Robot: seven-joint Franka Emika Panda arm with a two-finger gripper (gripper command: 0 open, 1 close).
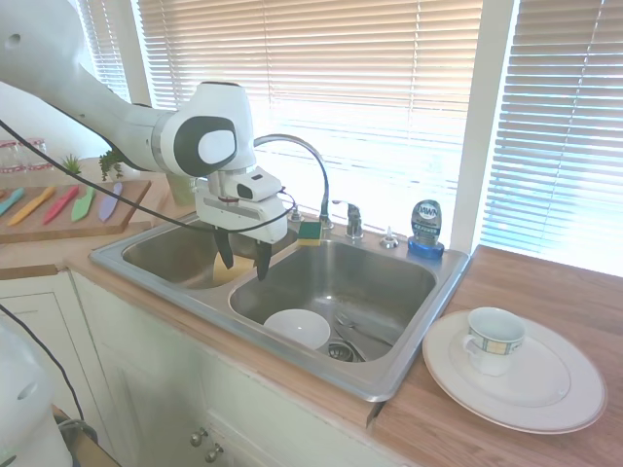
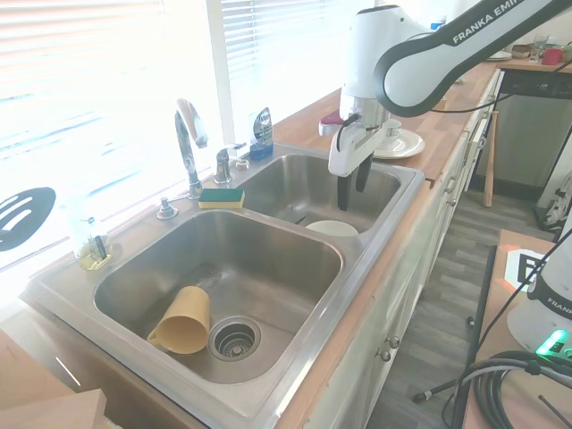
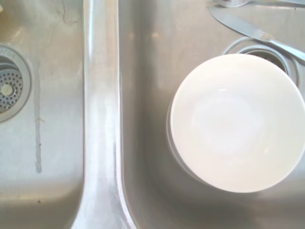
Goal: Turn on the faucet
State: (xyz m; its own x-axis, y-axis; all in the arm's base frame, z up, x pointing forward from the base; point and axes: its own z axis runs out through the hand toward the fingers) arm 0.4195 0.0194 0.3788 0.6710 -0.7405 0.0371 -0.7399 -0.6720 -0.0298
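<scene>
- Glare from the blinds washes out much of the window in the second exterior view, but we can clearly make out the faucet (image 1: 310, 165) base there.
- The arm hides part of the left basin in the first exterior view, and only a sliver of the yellow cup (image 2: 183, 319) shows behind the fingers.
- In the wrist view we see just the divider, a white bowl (image 3: 236, 121), a knife (image 3: 252, 31) cut off at the edge, and parts of two drains.
- The gripper (image 1: 243, 258) hangs over the divider with its dark fingers parted and pointing down, holding nothing.
- The faucet stands at the back rim behind the gripper, well apart from it; its lever (image 1: 352, 219) is further right.
- A sponge (image 1: 310, 232) lies on the rim between gripper and faucet base.
- Further right we see a soap bottle (image 1: 425, 229), then a plate (image 1: 545, 389) with a mug (image 1: 494, 339) on the counter.
</scene>
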